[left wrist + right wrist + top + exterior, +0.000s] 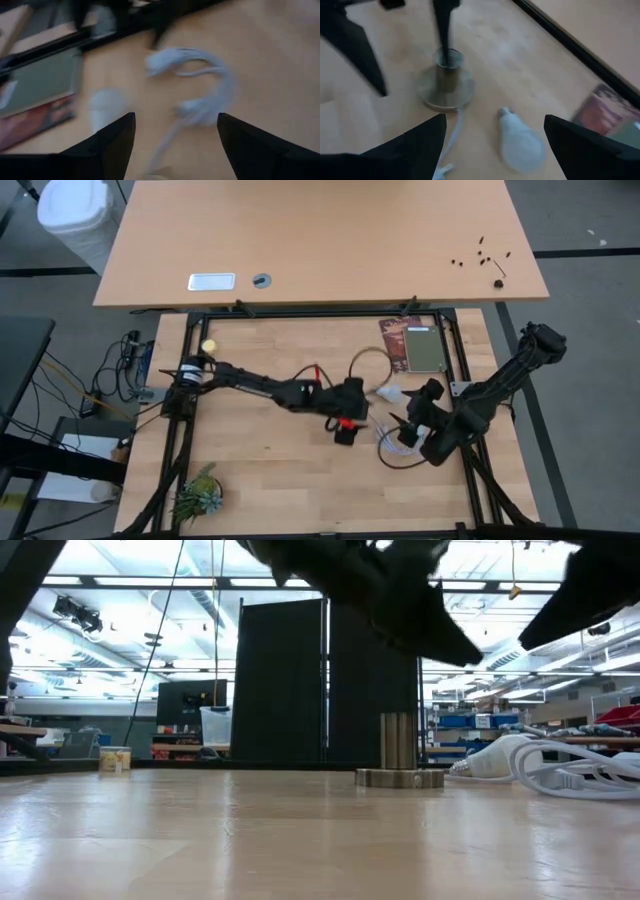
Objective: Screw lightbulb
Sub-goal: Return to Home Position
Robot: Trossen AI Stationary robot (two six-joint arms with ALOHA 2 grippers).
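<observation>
The lightbulb (520, 142), white with a short grey screw base, lies on its side on the wooden table; it also shows in the high view (388, 394) and the left wrist view (106, 106). The round metal socket (445, 87) stands upright on its flat base (400, 777). My left gripper (350, 423) hangs open above the socket, and its dark fingers (442, 30) show over it. My right gripper (412, 425) is open too, raised above the table to the right of the bulb, with nothing between its fingers (420, 145).
A white plug with a coiled white cord (400, 445) lies near my right gripper, also seen in the low view (520, 758). A book and a green board (420, 345) lie at the far right. A small plant (200, 495) sits near left. Black frame rails (300, 312) edge the table.
</observation>
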